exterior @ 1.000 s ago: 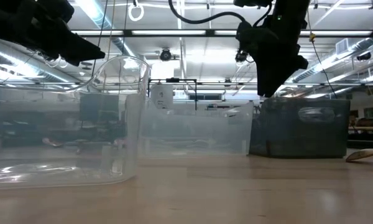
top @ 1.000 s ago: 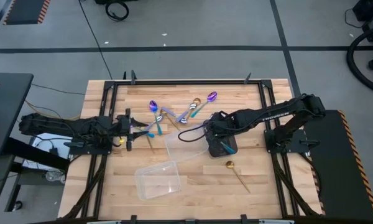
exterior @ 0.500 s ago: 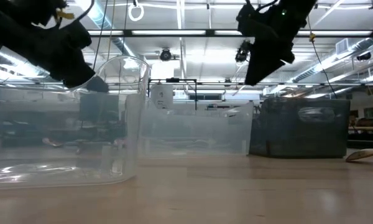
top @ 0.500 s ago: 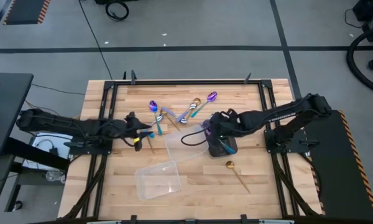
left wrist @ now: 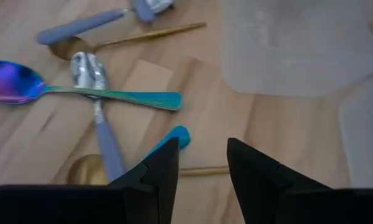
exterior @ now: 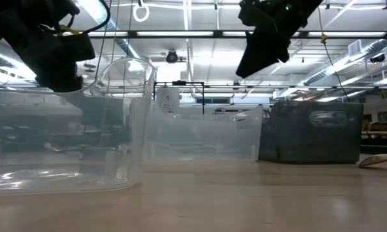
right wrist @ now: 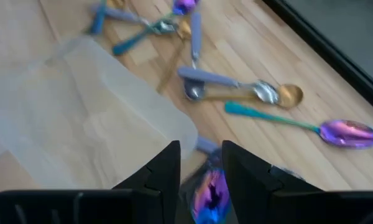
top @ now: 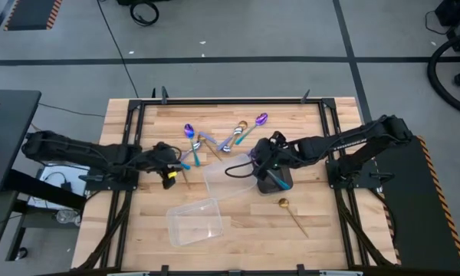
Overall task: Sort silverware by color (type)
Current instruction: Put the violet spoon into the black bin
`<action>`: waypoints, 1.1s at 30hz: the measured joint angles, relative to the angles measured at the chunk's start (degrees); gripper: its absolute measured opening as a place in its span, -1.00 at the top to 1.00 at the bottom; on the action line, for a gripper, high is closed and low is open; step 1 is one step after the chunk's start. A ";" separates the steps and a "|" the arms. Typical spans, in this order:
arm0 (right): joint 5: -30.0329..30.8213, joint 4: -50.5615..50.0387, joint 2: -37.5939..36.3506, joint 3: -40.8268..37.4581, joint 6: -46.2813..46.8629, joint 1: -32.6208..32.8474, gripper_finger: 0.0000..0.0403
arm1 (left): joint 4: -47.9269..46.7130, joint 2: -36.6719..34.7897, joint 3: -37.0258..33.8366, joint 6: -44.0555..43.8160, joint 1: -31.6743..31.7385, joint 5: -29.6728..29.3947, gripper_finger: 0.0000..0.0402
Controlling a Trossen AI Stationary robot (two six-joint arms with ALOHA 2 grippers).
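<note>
High view: the left gripper has come down and turned and now sits at the near edge of the silverware cluster. The right gripper has drawn back from the dark tray towards the clear container. A lone gold spoon lies apart.

Low view: both arms have swung leftward in this picture and hang above the table; the second clear container and the tray stand untouched.

Left wrist view: the fingers stand apart, holding nothing, just over a teal handle tip, beside an iridescent spoon. A pick-up looks imminent.

Right wrist view: the fingers are parted and an iridescent spoon bowl shows between them; it is no longer gripped. It already lies in the dark tray.
</note>
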 joint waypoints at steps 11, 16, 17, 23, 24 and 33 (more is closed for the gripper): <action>-7.11 -4.58 8.04 10.34 -4.06 -9.44 0.37 | 22.50 -0.35 -0.04 23.52 -6.36 -9.07 0.28; -8.95 -4.89 12.72 16.92 -6.83 -13.03 0.37 | 25.71 -2.82 -0.47 29.86 -5.41 -8.62 0.28; -9.01 -5.06 13.41 18.15 -7.40 -13.65 0.37 | 26.29 -3.51 -1.05 30.14 -5.41 -8.40 0.28; -11.52 -8.34 17.43 23.39 -8.18 -18.32 0.37 | 25.51 -11.78 -6.99 28.79 -5.41 -7.98 0.28; -12.44 -8.13 17.85 23.68 -8.18 -19.32 0.37 | 24.99 -13.26 -7.64 28.75 -5.43 -7.91 0.28; -20.47 -7.27 24.10 25.06 -7.39 -25.63 0.37 | 25.16 -22.39 -12.78 27.72 -5.46 -3.49 0.28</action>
